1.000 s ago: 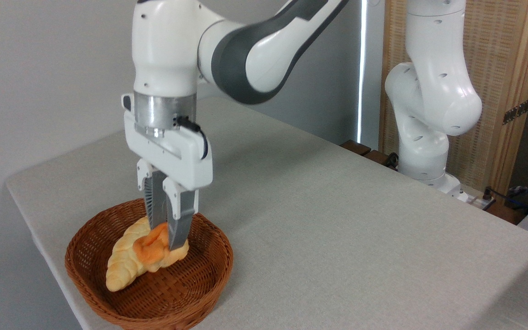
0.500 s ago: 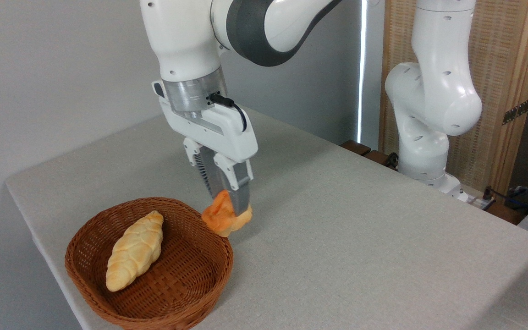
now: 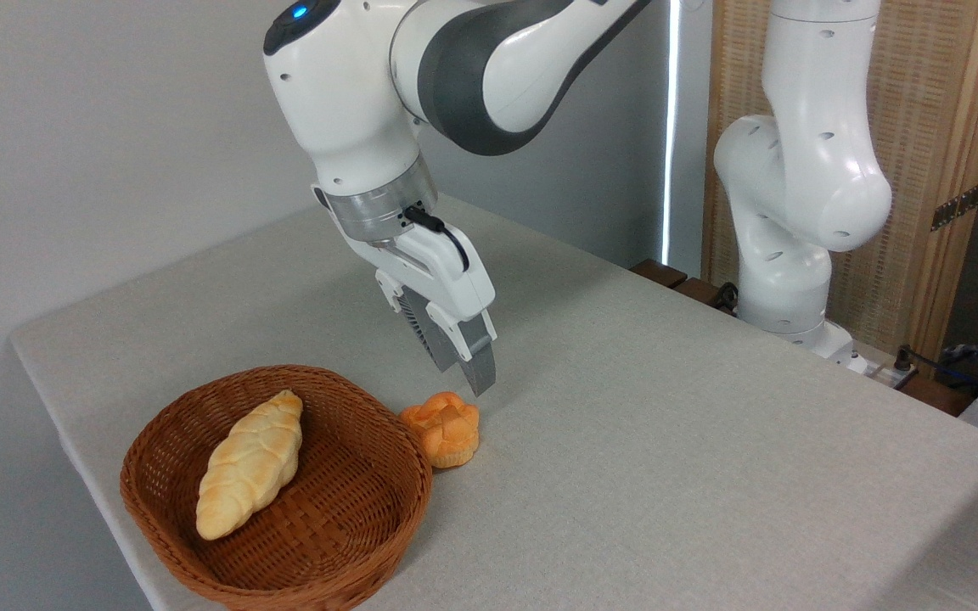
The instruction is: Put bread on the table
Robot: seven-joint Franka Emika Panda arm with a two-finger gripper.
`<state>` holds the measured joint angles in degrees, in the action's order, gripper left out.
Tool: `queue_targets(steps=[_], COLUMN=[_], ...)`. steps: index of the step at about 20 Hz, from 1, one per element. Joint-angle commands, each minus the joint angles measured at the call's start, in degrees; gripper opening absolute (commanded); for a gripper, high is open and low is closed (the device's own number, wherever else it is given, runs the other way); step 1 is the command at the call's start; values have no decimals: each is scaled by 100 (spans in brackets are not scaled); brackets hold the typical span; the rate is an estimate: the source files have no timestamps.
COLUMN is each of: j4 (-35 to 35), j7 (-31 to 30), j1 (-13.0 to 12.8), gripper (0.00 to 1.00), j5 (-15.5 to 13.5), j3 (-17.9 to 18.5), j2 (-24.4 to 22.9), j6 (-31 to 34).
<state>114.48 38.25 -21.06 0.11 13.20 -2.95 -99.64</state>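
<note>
The bread (image 3: pixel 442 427), a small round orange-golden bun with a knotted top, rests upright on the grey cloth table (image 3: pixel 667 424), touching or almost touching the right rim of a brown wicker basket (image 3: pixel 158 450). My gripper (image 3: pixel 465 380) hangs tilted just above and slightly right of the bun. It is open, with nothing between its fingers, and a small gap separates its fingertips from the bun's top.
A longer pale-yellow braided loaf (image 3: pixel 251 462) lies inside the basket near the table's front left corner. The arm's white base (image 3: pixel 786 280) stands at the table's far right edge, with cables (image 3: pixel 964 361) beyond it. A wooden screen stands behind.
The gripper lifted the bun out of the basket, carried it right over the rim, and let it go on the table. The fingers have since risen off it.
</note>
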Motion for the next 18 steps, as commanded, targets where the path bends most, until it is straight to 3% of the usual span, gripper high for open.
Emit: queue_targets(steps=[1, 18], j4=[13, -225], j7=[113, 104], j1=[-82, 14], gripper=[100, 100], j5=[-90, -19], j3=[34, 113], j2=[31, 14], j6=[24, -1548])
